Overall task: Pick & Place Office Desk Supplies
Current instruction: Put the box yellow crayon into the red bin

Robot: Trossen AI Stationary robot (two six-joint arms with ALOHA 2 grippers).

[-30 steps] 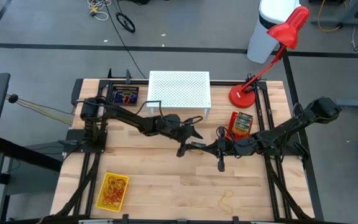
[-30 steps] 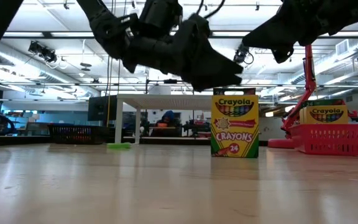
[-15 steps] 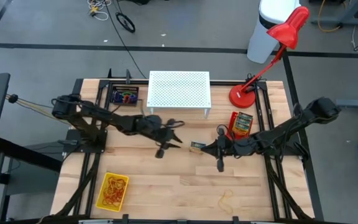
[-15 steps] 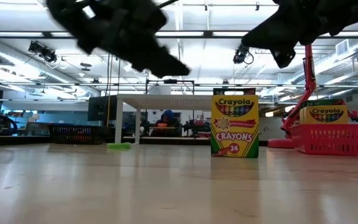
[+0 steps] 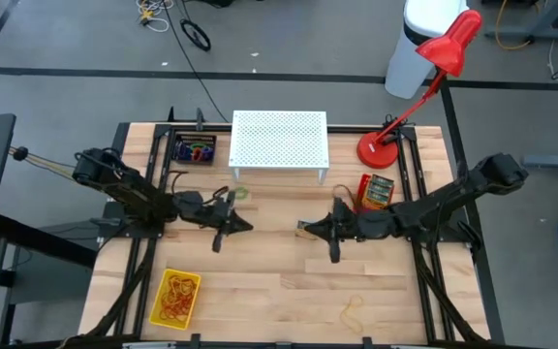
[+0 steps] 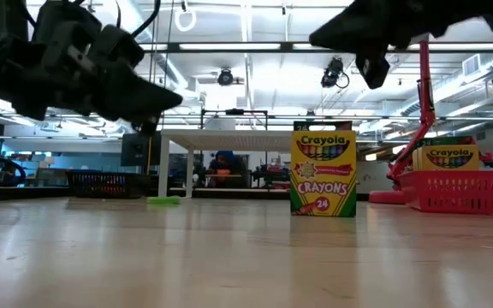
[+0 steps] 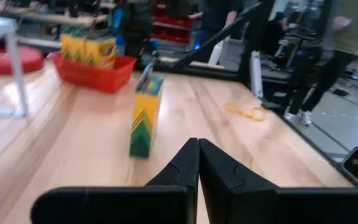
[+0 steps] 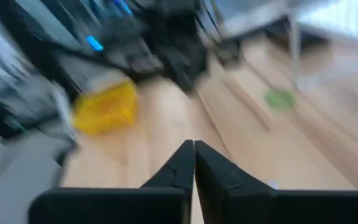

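Note:
A yellow-and-green crayon box [image 6: 323, 171] stands upright on its bottom end at the table's middle [image 5: 305, 231], also in the left wrist view [image 7: 145, 115]. My left gripper [image 5: 247, 228] is shut and empty, left of the box and well apart from it [image 7: 197, 146]. My right gripper [image 5: 316, 229] is shut and empty [image 8: 194, 149], hovering above the box [image 6: 315, 38] without touching it. A green loop [image 5: 238, 194] lies flat on the table near the white stand.
A red basket [image 5: 376, 192] with more crayon boxes sits at the right. The white perforated stand [image 5: 279, 141] and red lamp [image 5: 386, 145] are at the back. A black tray [image 5: 194, 150] holds coloured loops; a yellow basket [image 5: 175, 296] holds rubber bands. A loose band [image 5: 354, 312] lies near the front edge.
My left gripper has drawn back from beside the crayon box toward the table's left edge and has shut empty. The box has stayed upright in place. My right gripper has rolled a little above the box.

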